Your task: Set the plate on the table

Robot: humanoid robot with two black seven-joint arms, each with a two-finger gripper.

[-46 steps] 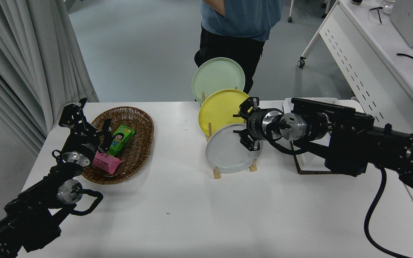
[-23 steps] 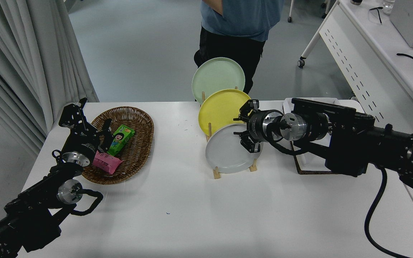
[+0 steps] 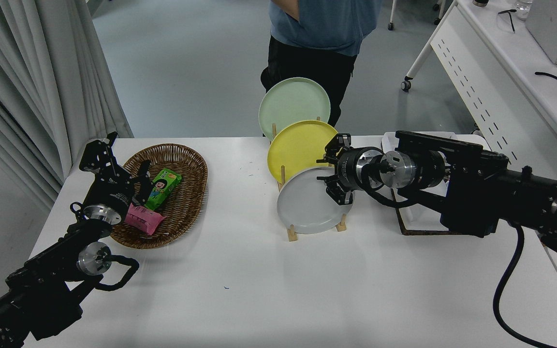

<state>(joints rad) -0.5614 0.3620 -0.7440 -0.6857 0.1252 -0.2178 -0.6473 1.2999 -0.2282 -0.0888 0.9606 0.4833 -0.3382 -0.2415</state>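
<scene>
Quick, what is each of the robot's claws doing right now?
Left gripper: parked over the basket, open, holding nothing.
Right gripper: open at the grey plate, its fingers straddling the upper right rim, not yet closed.

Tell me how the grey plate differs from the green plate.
The grey plate stands in the rack's nearest slot; the green plate stands in the farthest, behind the yellow plate. The right gripper is at the grey plate's upper right rim; nothing is near the green one. Both look alike in size and stand on edge.
</scene>
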